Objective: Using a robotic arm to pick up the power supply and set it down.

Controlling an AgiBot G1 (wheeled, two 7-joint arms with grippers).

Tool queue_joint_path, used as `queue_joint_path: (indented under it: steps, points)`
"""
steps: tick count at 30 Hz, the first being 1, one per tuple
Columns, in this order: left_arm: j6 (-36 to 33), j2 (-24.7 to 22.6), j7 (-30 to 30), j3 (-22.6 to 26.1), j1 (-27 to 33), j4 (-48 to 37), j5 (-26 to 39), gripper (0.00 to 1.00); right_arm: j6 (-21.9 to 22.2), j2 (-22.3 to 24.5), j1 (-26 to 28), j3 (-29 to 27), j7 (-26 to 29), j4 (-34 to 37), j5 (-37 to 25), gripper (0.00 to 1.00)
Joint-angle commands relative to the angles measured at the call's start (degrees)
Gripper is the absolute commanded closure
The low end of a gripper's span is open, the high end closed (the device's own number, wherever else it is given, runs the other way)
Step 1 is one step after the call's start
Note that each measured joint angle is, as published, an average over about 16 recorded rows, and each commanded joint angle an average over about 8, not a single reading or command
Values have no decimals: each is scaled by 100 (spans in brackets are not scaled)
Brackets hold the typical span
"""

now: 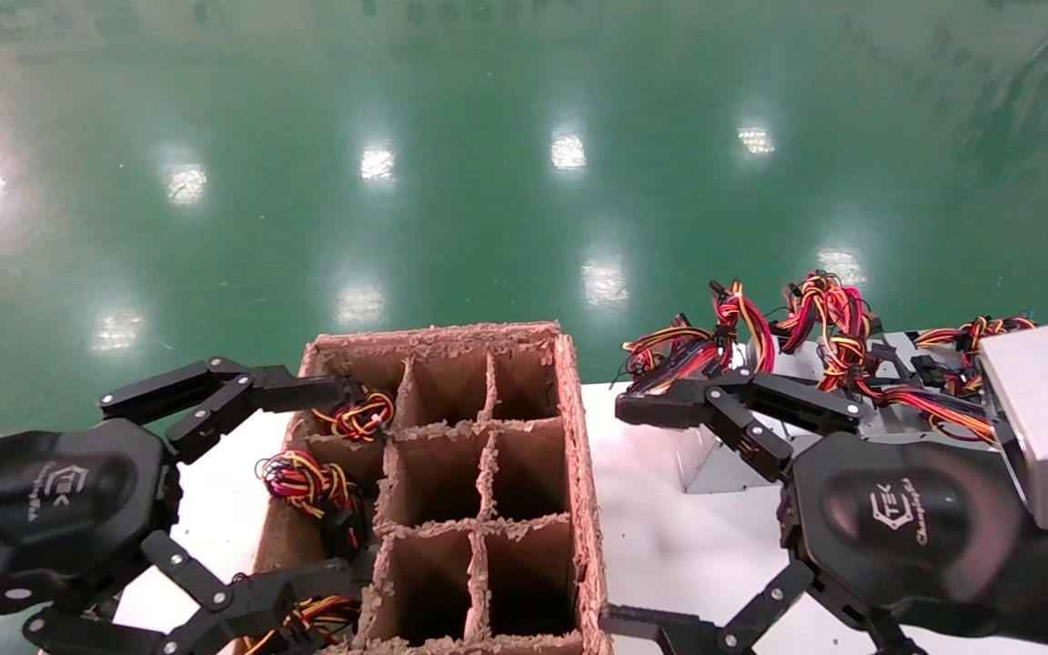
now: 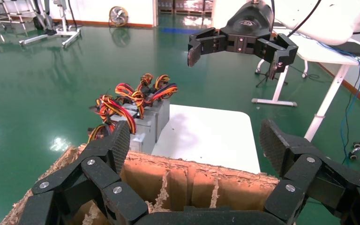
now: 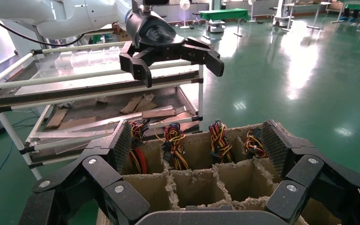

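Sheet-metal grey and hard-edged, the power supply (image 1: 1047, 414) lies at about three o'clock in our head view, on the white counter (image 1: 670, 537) among several like units whose red, yellow and black wires (image 1: 815, 318) rise in knotted bundles. We judge the box rigid and fairly heavy for its bulk, with smooth flanks that could slip; the wire tail is limp and apt to snag, so we would take hold across the two flat sides of the case, never by the harness. At six o'clock stands a divided cardboard crate (image 1: 569, 428); the cells along its nine-o'clock side already show wire bundles, the others look vacant. The right tool (image 1: 624, 514) hangs released, fingers spread wide, between crate and supplies, holding nothing. The left tool (image 1: 337, 482) is likewise spread and unladen, straddling the crate's nine-o'clock edge. We read this as the rest before an approach.
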State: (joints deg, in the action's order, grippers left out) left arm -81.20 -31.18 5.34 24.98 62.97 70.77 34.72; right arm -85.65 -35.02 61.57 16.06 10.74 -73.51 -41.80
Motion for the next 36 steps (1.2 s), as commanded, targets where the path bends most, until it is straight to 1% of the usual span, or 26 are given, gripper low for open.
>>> queue_joint_path:
  steps: [1, 36]
  points:
    - [0, 0, 0, 0, 0, 0, 0, 0, 0, 0, 0, 0, 0, 0, 0, 0]
    - [0, 0, 0, 0, 0, 0, 0, 0, 0, 0, 0, 0, 0, 0, 0, 0]
